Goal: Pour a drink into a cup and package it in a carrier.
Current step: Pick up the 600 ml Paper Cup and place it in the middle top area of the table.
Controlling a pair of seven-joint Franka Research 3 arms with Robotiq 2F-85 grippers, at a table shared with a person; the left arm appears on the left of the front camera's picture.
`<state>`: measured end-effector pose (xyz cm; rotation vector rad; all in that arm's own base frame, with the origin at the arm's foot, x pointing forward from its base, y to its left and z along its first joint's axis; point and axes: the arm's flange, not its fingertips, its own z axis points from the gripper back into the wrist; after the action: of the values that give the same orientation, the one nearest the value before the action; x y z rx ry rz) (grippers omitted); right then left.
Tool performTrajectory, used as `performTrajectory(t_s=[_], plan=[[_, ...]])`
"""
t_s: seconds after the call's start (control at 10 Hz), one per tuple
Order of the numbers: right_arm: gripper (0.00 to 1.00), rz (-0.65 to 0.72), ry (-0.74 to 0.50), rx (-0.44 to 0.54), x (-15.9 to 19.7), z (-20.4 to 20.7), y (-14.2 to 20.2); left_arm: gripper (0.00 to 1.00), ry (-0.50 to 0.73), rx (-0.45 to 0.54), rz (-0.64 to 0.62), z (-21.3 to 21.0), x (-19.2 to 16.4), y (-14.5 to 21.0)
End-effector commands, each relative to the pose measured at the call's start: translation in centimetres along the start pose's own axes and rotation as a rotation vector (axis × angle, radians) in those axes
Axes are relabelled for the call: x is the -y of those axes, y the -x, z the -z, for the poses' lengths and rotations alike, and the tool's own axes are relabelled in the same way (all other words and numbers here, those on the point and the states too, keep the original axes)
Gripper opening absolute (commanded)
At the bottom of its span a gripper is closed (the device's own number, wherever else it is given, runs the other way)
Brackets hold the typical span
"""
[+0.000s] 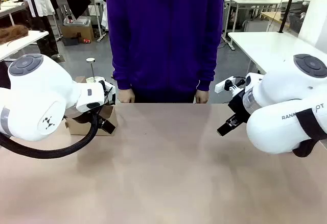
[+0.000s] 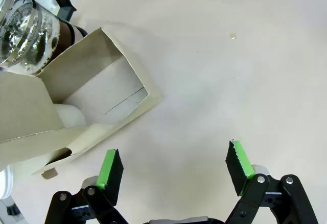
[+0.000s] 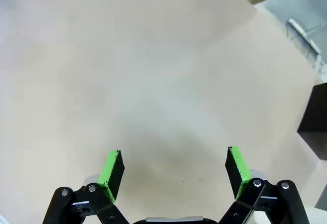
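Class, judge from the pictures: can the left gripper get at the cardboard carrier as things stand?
Probably yes: the left gripper hangs open over bare table with the carrier close beside it, and nothing stands between them.

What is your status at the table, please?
Left hand open, empty, beside carrier. Right hand open, empty. Drink in jug by carrier, untouched. Person's hands at far edge.

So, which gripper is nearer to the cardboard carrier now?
The left. The left gripper hangs open just beside the cardboard carrier, on the left side of the table. The right gripper is open over bare table on the right side, well apart from it.
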<state>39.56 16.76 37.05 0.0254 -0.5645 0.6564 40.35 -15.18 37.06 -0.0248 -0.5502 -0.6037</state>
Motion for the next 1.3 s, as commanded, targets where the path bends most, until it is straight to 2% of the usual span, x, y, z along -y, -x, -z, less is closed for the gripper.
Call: performTrajectory(t_s=[0.0, 0.9, 1.0, 1.2], plan=[[1.0, 0.0, 0.0, 0.0, 0.0, 0.0, 0.0, 1.0, 0.0, 0.0, 0.0, 0.0, 0.0, 0.0], [1.0, -0.001, 0.0, 0.0, 0.0, 0.0, 0.0, 1.0, 0.0, 0.0, 0.0, 0.0, 0.0, 0.0], [1.0, -0.011, 0.021, 0.012, 0.5, -2.2, -1.6, 1.0, 0.0, 0.0, 0.0, 0.0, 0.0, 0.0], [1.0, 0.014, -0.016, 0.045, 3.3, -6.6, -4.6, 1.0, 0.0, 0.0, 0.0, 0.0, 0.0, 0.0]])
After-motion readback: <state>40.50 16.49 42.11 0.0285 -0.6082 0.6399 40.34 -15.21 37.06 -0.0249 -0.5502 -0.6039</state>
